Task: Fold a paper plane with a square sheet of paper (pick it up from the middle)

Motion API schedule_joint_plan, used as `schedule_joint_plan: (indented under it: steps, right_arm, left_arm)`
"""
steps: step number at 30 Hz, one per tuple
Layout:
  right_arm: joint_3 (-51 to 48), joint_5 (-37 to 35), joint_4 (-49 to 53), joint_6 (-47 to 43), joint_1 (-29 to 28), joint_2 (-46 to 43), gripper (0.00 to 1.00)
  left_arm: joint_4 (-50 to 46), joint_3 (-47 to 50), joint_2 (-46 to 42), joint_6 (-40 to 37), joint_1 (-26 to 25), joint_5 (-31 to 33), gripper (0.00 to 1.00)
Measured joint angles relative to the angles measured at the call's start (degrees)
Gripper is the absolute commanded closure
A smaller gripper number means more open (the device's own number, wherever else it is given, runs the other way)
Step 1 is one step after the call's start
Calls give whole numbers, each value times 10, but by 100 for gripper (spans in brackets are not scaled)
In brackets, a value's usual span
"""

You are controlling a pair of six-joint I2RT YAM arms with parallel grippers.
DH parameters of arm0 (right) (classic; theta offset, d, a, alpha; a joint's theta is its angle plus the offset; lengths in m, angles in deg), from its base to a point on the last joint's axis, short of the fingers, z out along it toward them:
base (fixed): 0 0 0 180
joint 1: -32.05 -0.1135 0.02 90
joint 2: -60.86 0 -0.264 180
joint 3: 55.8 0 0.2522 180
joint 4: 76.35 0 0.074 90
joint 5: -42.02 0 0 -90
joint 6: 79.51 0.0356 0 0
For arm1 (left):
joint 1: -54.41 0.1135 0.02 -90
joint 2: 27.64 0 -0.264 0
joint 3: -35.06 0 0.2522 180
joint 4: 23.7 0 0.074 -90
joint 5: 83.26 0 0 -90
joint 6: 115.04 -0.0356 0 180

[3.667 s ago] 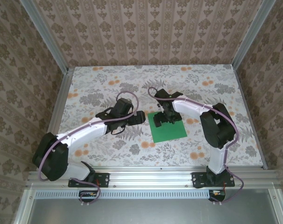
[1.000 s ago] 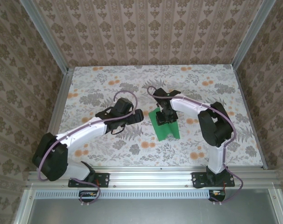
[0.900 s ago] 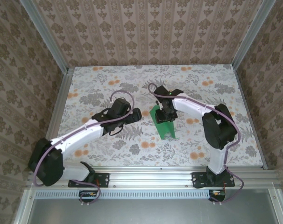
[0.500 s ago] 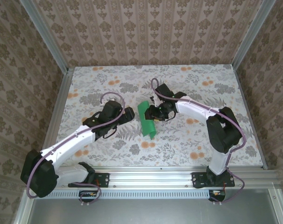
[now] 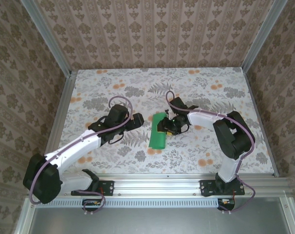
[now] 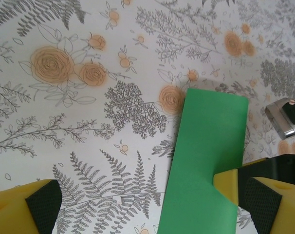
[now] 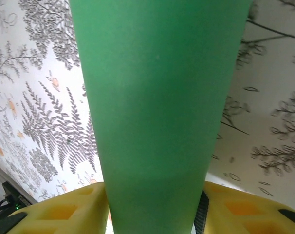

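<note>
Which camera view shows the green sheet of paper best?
The top external view: the folded green sheet shows nearly its whole outline. In the left wrist view the sheet loses its near end at the frame edge; the right wrist view is too close, showing no ends.

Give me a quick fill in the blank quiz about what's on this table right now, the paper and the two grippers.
1. The folded sheet of paper is plain ___ in colour.
2. The right gripper is ___ on the sheet of paper.
3. The left gripper has its jaws ___, beside the sheet.
4. The table has a cover printed with ferns and ___.

Missing words: green; shut; open; flowers
</note>
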Motion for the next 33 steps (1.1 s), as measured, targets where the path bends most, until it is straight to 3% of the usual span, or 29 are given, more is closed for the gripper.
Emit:
schedule_joint_plan:
  steps: [15, 21, 33]
  right_arm:
    - [-6, -16, 55, -45, 25, -30, 35]
    - [2, -54, 108, -68, 29, -42, 37]
    - [38, -107, 144, -68, 29, -19, 44]
  left_arm:
    - [-7, -36, 63, -8, -23, -19, 27]
    - [-9, -45, 72, -11, -23, -23, 44]
    - [-13, -78, 130, -14, -29, -37, 54]
